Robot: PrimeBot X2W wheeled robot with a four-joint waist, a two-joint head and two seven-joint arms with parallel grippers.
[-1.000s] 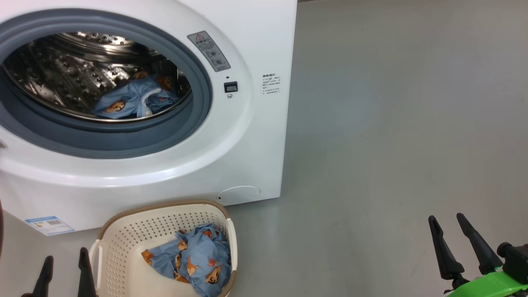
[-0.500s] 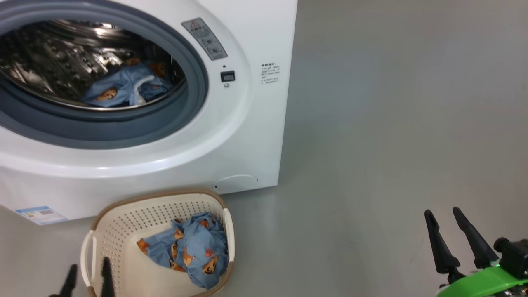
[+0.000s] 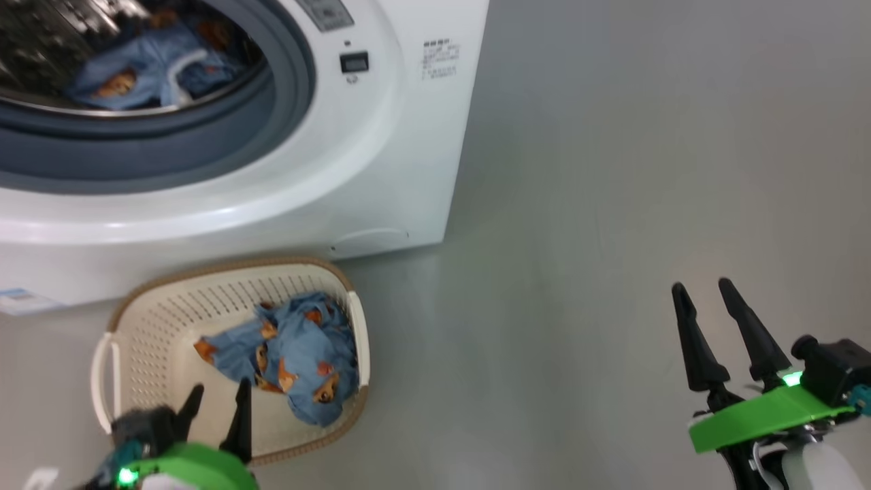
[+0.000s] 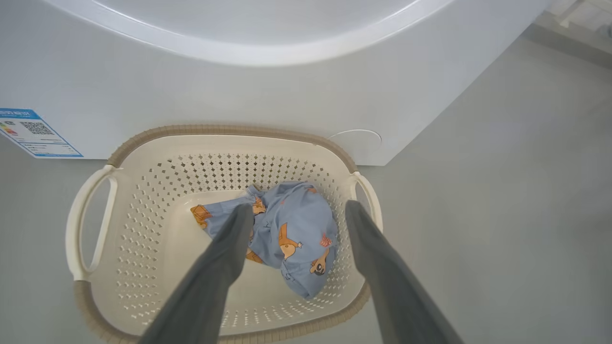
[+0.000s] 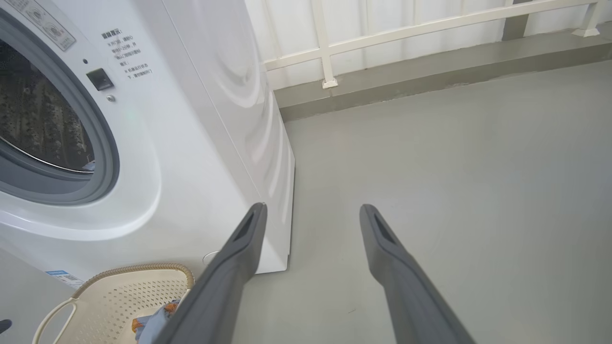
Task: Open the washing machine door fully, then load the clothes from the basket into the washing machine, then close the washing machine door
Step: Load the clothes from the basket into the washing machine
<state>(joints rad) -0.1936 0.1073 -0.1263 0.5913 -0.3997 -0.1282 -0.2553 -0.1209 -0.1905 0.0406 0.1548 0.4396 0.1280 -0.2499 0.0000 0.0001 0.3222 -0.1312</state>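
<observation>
- Cream-white perforated plastic forms the basket (image 4: pixel 229 143), a rounded rectangle with a brown woven-look rim and a loop handle at each side. It stands on the smooth grey floor (image 3: pixel 578 204), just in front of the washing machine (image 3: pixel 381 156).
- The clothes (image 4: pixel 296 229) are soft, crumpled light blue fabric printed with orange-brown bears, bunched towards the basket's right side.
- A second blue bear-print garment (image 3: pixel 129 75) lies inside the shiny steel perforated drum (image 3: pixel 41 34), behind the thick grey rubber seal (image 3: pixel 136 146).
- The machine's front is glossy white, with a blue label (image 4: pixel 33 134) and a round cap (image 4: pixel 356 138) low down.
- The left gripper (image 4: pixel 299 206) hangs over the basket with its fingers spread wide either side of the bundle, gripping nothing.
- The right gripper (image 3: pixel 701 284) is equally wide apart and empty, over bare floor well to the right.
</observation>
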